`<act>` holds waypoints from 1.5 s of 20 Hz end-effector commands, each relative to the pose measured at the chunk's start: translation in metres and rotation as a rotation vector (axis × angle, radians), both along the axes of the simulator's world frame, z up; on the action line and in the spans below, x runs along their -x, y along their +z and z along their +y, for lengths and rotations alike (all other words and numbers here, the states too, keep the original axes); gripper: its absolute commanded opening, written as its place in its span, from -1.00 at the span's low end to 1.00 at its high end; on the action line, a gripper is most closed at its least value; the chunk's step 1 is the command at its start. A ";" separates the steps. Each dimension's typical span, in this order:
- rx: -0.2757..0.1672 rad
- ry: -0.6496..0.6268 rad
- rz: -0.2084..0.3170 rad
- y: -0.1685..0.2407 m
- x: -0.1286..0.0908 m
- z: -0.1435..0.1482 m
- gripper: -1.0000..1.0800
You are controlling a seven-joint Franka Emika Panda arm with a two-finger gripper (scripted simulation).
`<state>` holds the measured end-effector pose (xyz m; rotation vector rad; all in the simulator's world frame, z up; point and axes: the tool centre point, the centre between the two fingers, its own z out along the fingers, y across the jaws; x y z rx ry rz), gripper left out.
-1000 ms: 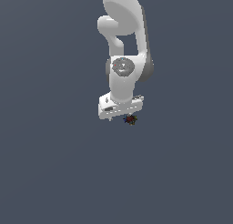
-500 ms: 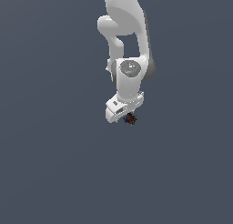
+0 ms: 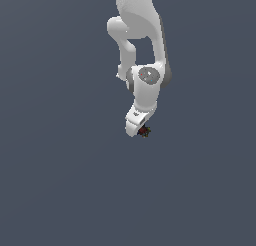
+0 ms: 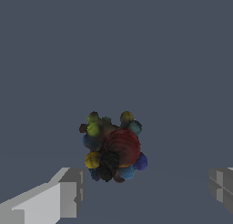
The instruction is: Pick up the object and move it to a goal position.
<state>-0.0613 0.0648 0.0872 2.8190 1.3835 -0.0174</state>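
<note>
One clump [image 4: 112, 148], one claw [image 4: 145, 191], spread

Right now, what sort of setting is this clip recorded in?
A bare simulated workspace, not a real room: a flat, featureless grey ground, one smooth white arm whose gripper hangs over a clump of coloured balls, and nothing else. The wrist view shows the fingers spread wide either side of it.

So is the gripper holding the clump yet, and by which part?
Nothing is held. In the wrist view the gripper is open, its fingers wide apart, and the clump lies free on the floor, touched by neither.
</note>
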 end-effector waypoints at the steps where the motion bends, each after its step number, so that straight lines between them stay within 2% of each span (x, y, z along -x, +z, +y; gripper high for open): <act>1: -0.002 0.059 -0.003 -0.003 0.004 0.004 0.92; 10: -0.007 0.162 -0.009 -0.007 0.010 0.012 0.92; 17: -0.007 0.161 -0.008 -0.013 0.010 0.012 0.92; 30: -0.007 0.165 -0.009 -0.057 0.011 0.012 0.92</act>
